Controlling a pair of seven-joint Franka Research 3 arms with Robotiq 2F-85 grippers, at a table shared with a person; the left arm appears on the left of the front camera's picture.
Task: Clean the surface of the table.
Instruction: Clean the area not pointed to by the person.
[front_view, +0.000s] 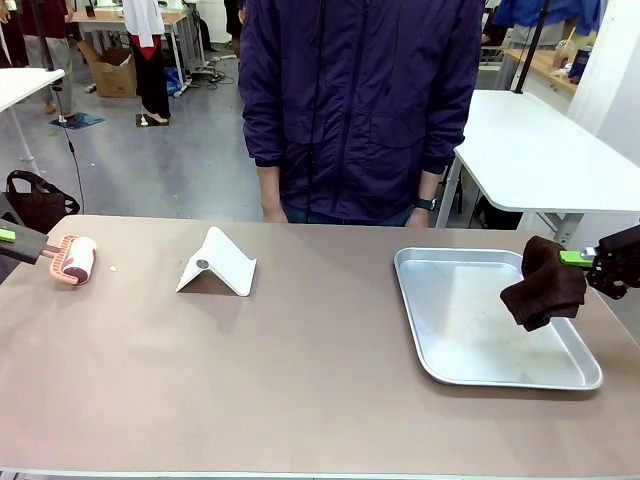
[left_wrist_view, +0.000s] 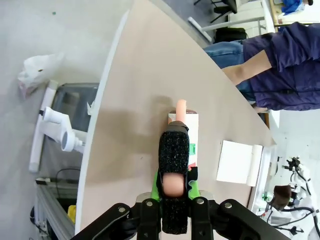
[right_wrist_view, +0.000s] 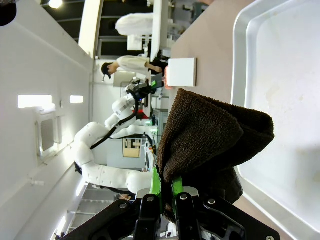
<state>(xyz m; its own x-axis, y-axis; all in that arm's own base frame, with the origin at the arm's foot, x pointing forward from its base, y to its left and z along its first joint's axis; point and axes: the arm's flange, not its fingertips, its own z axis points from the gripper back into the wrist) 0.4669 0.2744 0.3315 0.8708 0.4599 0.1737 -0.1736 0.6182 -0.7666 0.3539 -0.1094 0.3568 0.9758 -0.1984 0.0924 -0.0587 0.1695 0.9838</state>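
The brownish table (front_view: 300, 370) spans the front view. At its far left edge my left gripper (front_view: 30, 245) is shut on the pink handle of a lint roller (front_view: 76, 259), whose head rests on or just above the top. The left wrist view shows the roller (left_wrist_view: 184, 131) ahead of that gripper (left_wrist_view: 175, 200), with the handle between its black pads. On the right, my right gripper (front_view: 585, 260) is shut on a dark brown cloth (front_view: 543, 283) that hangs over the right side of a metal tray. The cloth (right_wrist_view: 210, 135) droops from the right gripper (right_wrist_view: 167, 197).
A silver tray (front_view: 440, 340) lies on the table's right half. A white folded stand (front_view: 218, 263) sits left of centre, and a small pale speck (front_view: 113, 268) lies beside the roller. A person (front_view: 350, 100) stands at the far edge. A white table (front_view: 540, 150) is behind on the right.
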